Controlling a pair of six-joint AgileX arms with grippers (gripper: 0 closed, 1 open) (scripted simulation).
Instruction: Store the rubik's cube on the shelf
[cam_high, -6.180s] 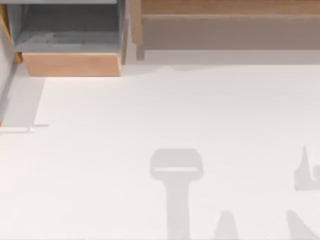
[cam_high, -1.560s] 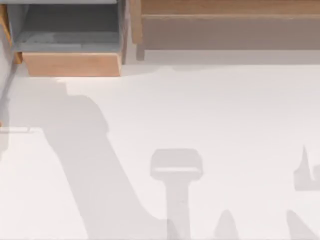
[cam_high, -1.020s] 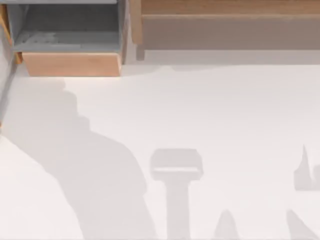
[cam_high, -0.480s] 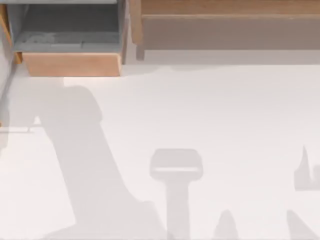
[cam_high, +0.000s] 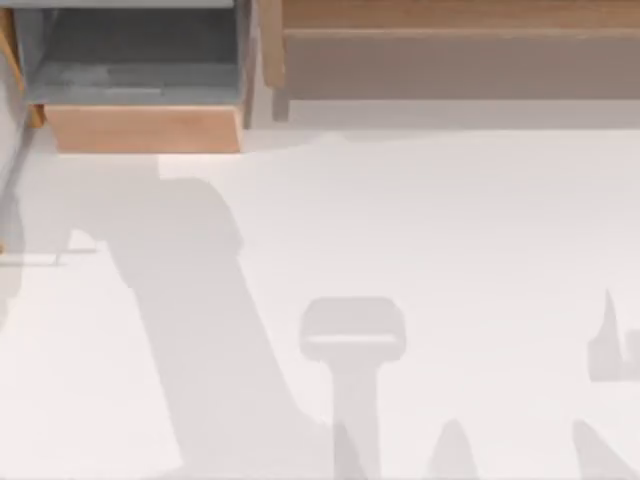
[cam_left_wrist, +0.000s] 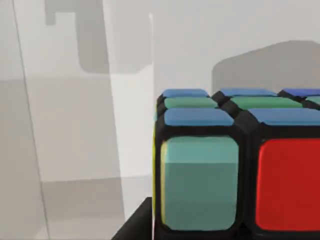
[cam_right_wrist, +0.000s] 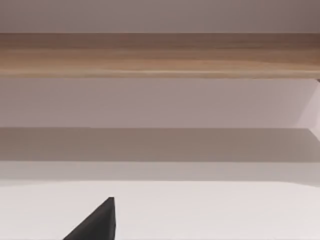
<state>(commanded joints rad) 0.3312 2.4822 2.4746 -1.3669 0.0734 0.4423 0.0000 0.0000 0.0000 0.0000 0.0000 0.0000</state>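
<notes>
Grip first: our left gripper (cam_left_wrist: 240, 227) is clamped on the rubik's cube (cam_left_wrist: 220, 170), as far as the left wrist view lets us judge. One dark finger (cam_left_wrist: 134, 226) lies against the cube's lower edge on its yellow side. The cube sits very close to that camera, showing a pale green square and a red square on its near face, with blue and green squares on the faces above (all set in a black grid). Behind it we see pale grey panels (cam_left_wrist: 70, 125) crossed by soft shadows.

Our right gripper (cam_right_wrist: 97, 224) shows as a dark wedge low in the right wrist view, above the white surface, and we cannot tell whether it is apart or together. It faces the shelf (cam_right_wrist: 160, 55), whose light-wood board runs straight across, with a shaded recess beneath.

From above, the white table (cam_high: 450, 220) carries a broad arm shadow (cam_high: 200, 320) on its left side and a T-shaped shadow (cam_high: 352, 335) near the middle. At the far edge, the shelf (cam_high: 450, 60) spans the right, and a smaller wooden box (cam_high: 145, 128) with a grey inside stands just beside it on the left.
</notes>
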